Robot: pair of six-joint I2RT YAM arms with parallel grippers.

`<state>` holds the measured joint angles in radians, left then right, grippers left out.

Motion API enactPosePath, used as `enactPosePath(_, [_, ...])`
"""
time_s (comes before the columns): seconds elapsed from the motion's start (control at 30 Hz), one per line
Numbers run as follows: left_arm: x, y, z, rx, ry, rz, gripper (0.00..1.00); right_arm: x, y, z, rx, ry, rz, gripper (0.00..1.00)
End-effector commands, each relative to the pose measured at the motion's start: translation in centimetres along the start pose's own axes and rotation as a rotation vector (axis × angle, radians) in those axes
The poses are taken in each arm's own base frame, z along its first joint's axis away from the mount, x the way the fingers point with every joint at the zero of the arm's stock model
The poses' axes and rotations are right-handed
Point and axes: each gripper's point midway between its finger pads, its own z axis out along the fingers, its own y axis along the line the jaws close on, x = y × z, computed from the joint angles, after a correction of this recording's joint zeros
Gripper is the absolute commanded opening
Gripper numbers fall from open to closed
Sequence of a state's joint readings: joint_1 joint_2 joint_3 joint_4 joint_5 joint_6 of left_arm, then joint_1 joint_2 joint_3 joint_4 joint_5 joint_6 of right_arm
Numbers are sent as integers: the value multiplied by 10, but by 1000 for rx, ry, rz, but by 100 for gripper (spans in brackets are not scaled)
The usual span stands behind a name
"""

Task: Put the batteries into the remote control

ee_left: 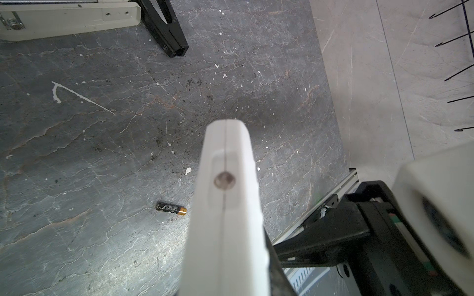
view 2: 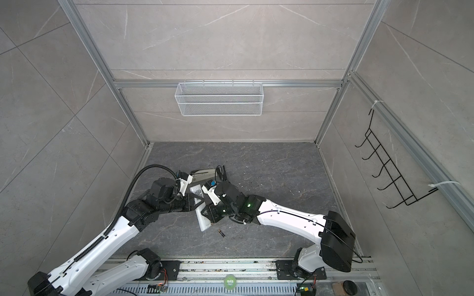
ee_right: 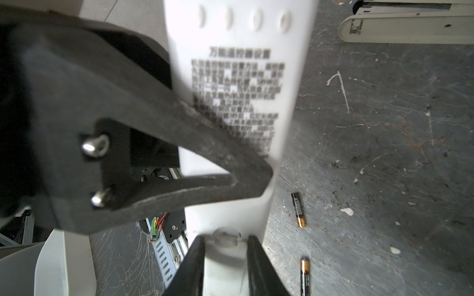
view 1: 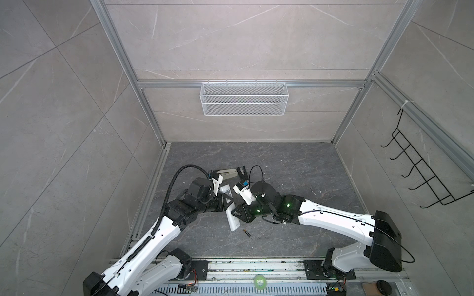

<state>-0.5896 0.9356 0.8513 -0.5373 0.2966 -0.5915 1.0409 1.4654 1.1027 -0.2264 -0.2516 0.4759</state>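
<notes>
My left gripper (view 1: 229, 202) is shut on the white remote control (view 1: 233, 223), holding it above the dark floor. The left wrist view shows the remote (ee_left: 225, 217) edge-on. In the right wrist view its printed back (ee_right: 236, 33) faces the camera, with a left finger (ee_right: 205, 143) across it. My right gripper (ee_right: 227, 239) is at the remote's near end. Its jaws stand a little apart over the white back, either side of a small tab, gripping nothing I can see. Two batteries (ee_right: 298, 209) (ee_right: 304, 276) lie on the floor beside the remote. Both top views show only one battery (view 1: 246, 233) (view 2: 221, 233).
A beige-and-black stapler (view 1: 225, 173) lies open on the floor just behind both grippers. A white mesh basket (view 1: 243, 98) hangs on the back wall. A black wire hook rack (view 1: 423, 174) is on the right wall. The arms' base rail (view 1: 256, 267) runs along the front.
</notes>
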Motion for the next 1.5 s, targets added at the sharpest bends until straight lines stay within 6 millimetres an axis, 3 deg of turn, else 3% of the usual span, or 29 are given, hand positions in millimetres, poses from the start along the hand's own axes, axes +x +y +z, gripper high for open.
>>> enactPosePath(0.0, [-10,-19,-5,82,-37,15,0,4,2,3,-26,2,-6,29])
enactPosePath(1.13, [-8,-14,-4,60,-35,13,0,-2,9,-18,-28,-31,-39,26])
enactPosePath(1.27, [-8,-14,-3,63,-30,12,0,-1,5,-17,-3,-22,-46,45])
enactPosePath(1.47, [-8,-16,-3,72,-30,14,0,-1,1,-10,11,-11,-51,59])
